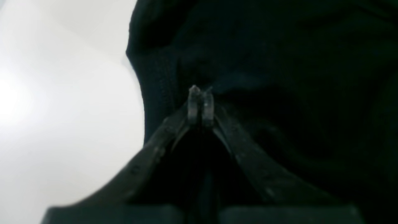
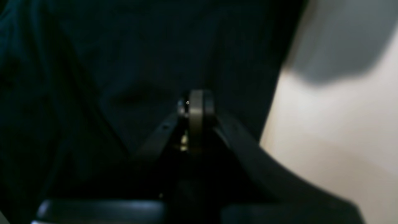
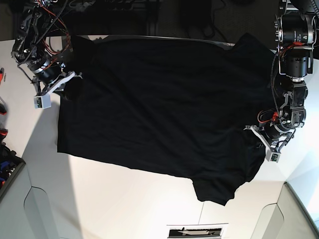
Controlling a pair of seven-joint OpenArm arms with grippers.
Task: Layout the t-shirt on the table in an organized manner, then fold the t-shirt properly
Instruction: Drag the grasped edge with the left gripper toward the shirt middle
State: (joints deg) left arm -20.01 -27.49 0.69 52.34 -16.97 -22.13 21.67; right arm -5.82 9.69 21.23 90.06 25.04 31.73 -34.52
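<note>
The shirt [image 3: 159, 104], soft, light and limp, is spread across the surface [image 3: 99, 199], each edge below a closed end effector, left [image 1: 201, 93] and right [image 2: 196, 104]; hems judged best holds.

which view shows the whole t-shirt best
The base view: the t-shirt lies spread across the table, outline and one sleeve visible. The left wrist view shows only dark cloth and pale table by the left gripper; the right wrist view shows only blurred folds and pale table by the right gripper.
</note>
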